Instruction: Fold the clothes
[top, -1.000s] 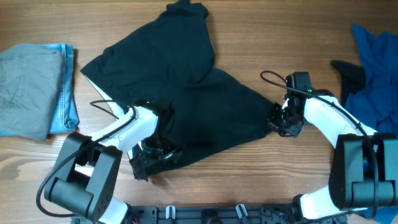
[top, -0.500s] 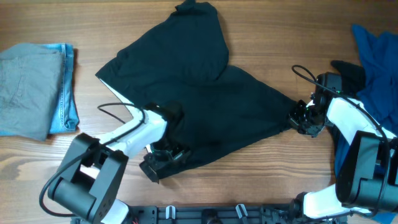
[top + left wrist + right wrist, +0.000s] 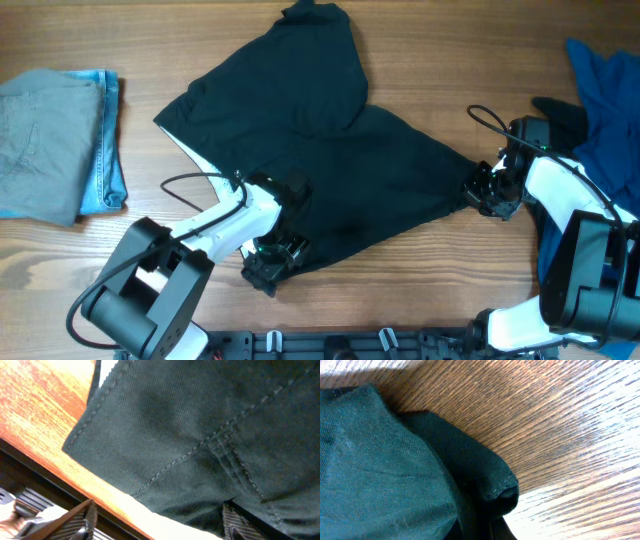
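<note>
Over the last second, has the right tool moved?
Yes: the right tool moved right, toward the royal blue garment, pulling the black garment with it.

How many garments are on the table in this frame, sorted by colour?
black garment: 1
grey garment: 1
light blue garment: 1
royal blue garment: 1
Total: 4
The dark scrap beside the royal blue one is unclear and not counted.

bare table (image 3: pixel 470 50) open beyond black garment (image 3: pixel 300 130), free lane between garment and grey stack (image 3: pixel 45 140) on my left, blue pile (image 3: pixel 605 95) crowds my right, garment covers the middle near me
</note>
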You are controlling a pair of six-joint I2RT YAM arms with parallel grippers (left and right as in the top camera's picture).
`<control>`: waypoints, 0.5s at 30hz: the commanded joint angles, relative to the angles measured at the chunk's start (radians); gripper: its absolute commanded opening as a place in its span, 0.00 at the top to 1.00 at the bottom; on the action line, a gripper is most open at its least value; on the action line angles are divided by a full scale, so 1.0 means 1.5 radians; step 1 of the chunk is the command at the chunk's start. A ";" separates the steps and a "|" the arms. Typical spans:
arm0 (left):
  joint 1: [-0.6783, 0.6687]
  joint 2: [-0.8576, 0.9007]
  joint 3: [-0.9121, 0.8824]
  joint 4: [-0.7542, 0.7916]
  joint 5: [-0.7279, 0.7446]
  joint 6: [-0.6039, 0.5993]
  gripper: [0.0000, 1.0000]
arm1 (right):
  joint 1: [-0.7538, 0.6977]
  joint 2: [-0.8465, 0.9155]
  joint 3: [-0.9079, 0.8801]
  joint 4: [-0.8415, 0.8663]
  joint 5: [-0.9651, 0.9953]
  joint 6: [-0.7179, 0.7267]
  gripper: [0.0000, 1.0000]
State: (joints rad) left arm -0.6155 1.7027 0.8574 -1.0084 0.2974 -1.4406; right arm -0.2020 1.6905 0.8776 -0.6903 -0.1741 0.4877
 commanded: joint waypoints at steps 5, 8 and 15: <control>0.046 -0.001 -0.006 -0.021 -0.111 -0.077 0.20 | -0.005 0.004 0.003 0.006 0.037 -0.011 0.96; 0.079 -0.001 -0.006 -0.021 -0.124 -0.077 0.33 | -0.005 0.004 0.003 0.007 0.037 -0.011 0.96; 0.092 -0.001 -0.006 -0.037 -0.144 -0.078 0.35 | -0.006 0.004 0.003 0.009 0.051 -0.006 0.96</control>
State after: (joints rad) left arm -0.4839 1.6958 0.8597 -1.0451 0.1894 -1.5188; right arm -0.2020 1.6905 0.8776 -0.6899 -0.1741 0.4843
